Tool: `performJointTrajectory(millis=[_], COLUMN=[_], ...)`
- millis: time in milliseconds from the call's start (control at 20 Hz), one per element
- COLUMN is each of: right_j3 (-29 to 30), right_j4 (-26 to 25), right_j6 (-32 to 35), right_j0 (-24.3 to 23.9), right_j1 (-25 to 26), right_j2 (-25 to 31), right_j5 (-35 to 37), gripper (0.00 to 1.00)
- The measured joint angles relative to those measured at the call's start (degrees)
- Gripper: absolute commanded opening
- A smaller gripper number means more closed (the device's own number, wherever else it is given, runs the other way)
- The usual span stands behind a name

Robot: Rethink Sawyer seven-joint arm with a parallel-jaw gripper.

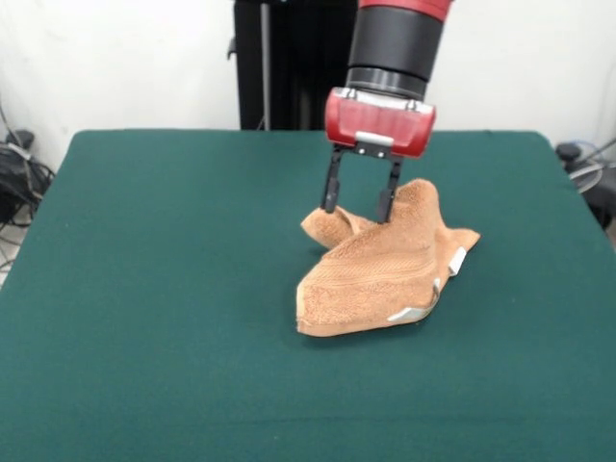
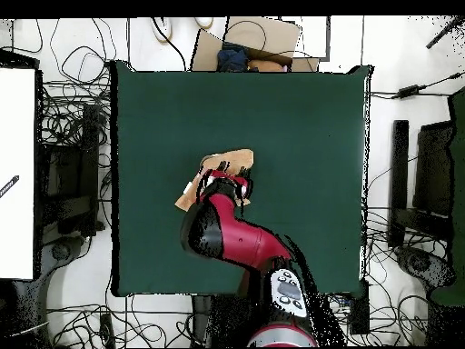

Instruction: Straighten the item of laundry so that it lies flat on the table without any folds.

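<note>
Lying folded and bunched on the table (image 1: 144,289), the towel (image 1: 380,274) sits beneath the gripper (image 1: 360,204), its fingers spread apart.

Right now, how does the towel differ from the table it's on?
The towel is orange-tan and looped; the table is dark green and smooth. The towel is small and bunched into folds, with the tool above it; the table is far larger and flat. Both look like cloth surfaces.

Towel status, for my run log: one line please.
towel: folded, bunched, tags showing | claw: open, fingertips above towel | table: towel right of centre | task: not flat
</note>
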Motion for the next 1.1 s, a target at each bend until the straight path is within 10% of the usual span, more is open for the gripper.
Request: performJointTrajectory(millis=[1100], right_j3=[0.0], right_j4=[-0.1], right_j6=[0.0], right_j0=[-3.4], right_j1=[4.1], right_j2=[2.9], right_j5=[0.0], gripper=[1.00])
